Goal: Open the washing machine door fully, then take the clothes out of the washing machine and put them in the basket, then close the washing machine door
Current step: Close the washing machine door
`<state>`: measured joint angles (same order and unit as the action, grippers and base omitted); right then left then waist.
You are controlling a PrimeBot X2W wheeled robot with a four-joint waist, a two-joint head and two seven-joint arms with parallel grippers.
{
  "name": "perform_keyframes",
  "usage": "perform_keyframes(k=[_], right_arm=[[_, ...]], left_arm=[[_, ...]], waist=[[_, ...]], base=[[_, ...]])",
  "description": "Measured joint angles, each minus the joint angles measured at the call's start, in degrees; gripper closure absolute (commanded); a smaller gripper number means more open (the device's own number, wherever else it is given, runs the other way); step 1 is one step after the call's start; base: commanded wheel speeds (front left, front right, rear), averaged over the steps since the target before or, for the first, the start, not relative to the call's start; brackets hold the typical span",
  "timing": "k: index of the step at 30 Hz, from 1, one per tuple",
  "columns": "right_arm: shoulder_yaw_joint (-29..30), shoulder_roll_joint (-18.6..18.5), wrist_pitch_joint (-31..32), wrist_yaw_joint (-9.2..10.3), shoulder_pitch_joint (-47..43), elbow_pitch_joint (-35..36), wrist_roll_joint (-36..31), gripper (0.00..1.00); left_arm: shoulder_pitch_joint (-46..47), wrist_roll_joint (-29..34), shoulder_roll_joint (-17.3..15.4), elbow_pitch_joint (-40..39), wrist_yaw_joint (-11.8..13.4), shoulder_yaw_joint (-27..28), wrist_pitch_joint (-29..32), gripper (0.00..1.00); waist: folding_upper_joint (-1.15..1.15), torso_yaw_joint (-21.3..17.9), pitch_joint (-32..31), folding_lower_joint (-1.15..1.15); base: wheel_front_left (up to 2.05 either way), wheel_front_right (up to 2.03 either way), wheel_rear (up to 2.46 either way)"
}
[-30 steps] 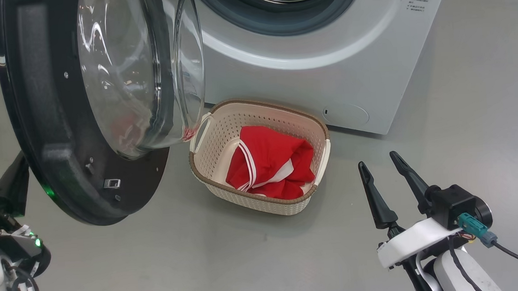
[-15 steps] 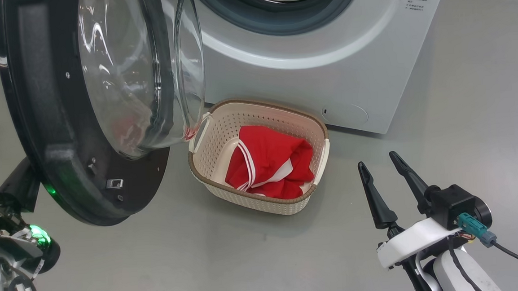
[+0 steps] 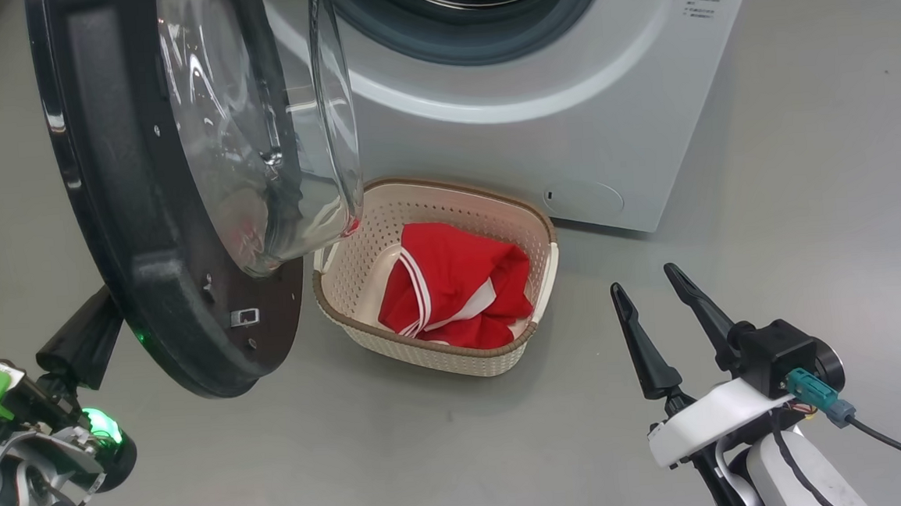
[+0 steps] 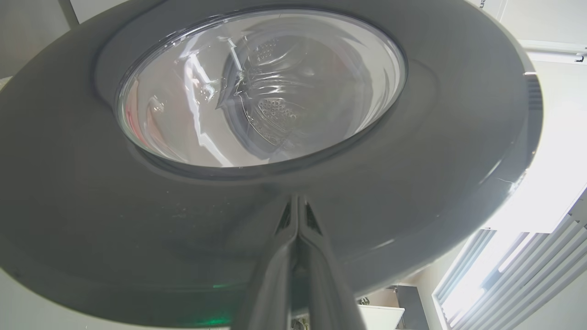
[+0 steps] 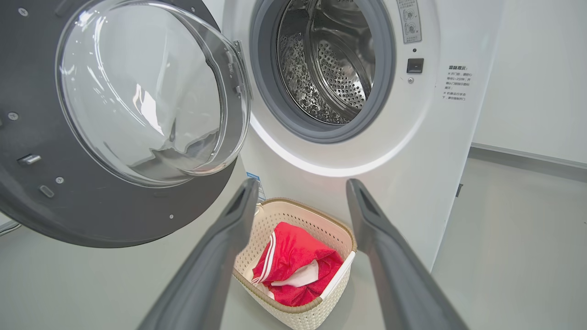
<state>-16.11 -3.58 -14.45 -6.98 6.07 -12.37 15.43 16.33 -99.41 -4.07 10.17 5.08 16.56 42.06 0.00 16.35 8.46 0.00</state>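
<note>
The washing machine stands with its steel drum showing no clothes. Its door hangs open at the left, glass bowl facing the machine. My left gripper is shut with nothing in it, its tips against the door's glossy outer face; in the head view its dark fingers disappear behind the rim. The red clothes lie in the cream basket on the floor before the machine. My right gripper is open and holds nothing, to the right of the basket.
Grey floor lies around the basket and the machine. A white wall rises to the right of the machine. The door's lower edge overhangs the basket's left handle. A cable trails from my right wrist.
The door has swung a little toward the machine, and my left gripper has followed it to the right. The head camera has shifted slightly. My right gripper holds its pose.
</note>
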Motion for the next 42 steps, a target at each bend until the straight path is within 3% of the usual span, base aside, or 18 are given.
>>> perform_keyframes(k=[13, 27, 42], right_arm=[[-0.55, 0.04, 0.0, 0.0, 0.52, -0.3, 0.01, 0.0], [-0.7, 0.15, 0.0, 0.0, 0.53, -0.56, 0.1, 0.0], [-0.76, 0.32, 0.0, -0.01, 0.51, -0.25, 0.31, 0.0]], left_arm=[[-1.68, -0.42, 1.15, -2.47, 0.44, -2.04, 1.24, 1.0], [-2.34, -1.92, 1.53, -3.32, 0.67, -3.76, 0.64, 1.0], [-1.82, -1.93, 1.8, -3.57, 0.9, -3.01, -6.14, 1.0]], waist=[[0.0, -5.18, -0.18, 0.0], [0.0, -14.56, -0.16, 0.0], [0.0, -25.81, 0.76, 0.0]], base=[[0.0, 0.0, 0.0], [0.0, 0.0, 0.0], [0.0, 0.0, 0.0]])
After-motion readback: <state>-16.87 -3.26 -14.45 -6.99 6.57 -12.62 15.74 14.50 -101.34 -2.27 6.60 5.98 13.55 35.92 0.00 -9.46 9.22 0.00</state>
